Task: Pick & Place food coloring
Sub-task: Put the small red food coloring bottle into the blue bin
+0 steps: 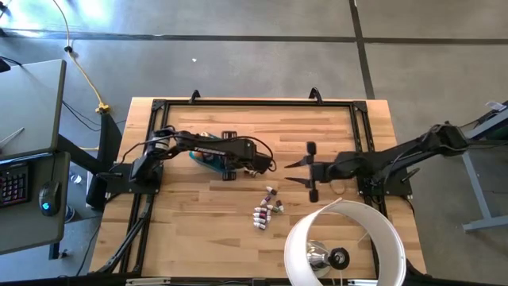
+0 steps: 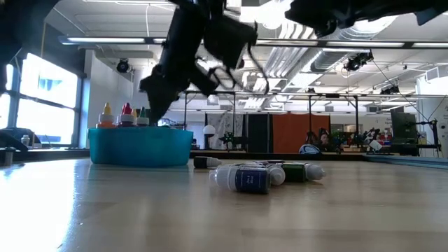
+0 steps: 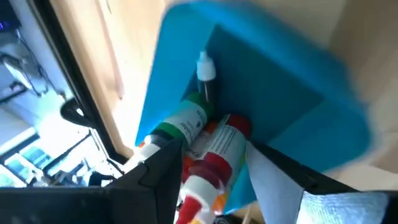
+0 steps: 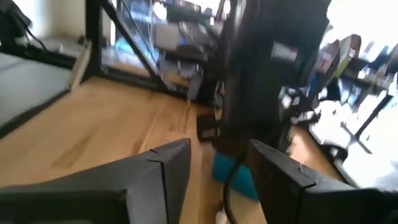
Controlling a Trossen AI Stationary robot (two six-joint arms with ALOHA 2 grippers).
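A teal bin (image 1: pixel 202 159) sits left of the table's middle. Several food coloring bottles stand in it, tips up, showing orange, red and green in the low view (image 2: pixel 126 114) and the left wrist view (image 3: pixel 211 134). My left gripper (image 3: pixel 214 150) is open just above the bin, its fingers on either side of the bottle tops; I cannot tell whether they touch. Several more bottles (image 1: pixel 267 208) lie on their sides on the table in front of the bin (image 2: pixel 259 175). My right gripper (image 1: pixel 295 171) is open and empty, level above the table right of the middle, pointing toward the left arm (image 4: pixel 221 146).
A black frame (image 1: pixel 254 103) runs round the tabletop's edges. A lamp with a round white shade (image 1: pixel 345 242) stands at the near right. A desk with a keyboard and a mouse (image 1: pixel 24 183) stands to the left, beyond the table.
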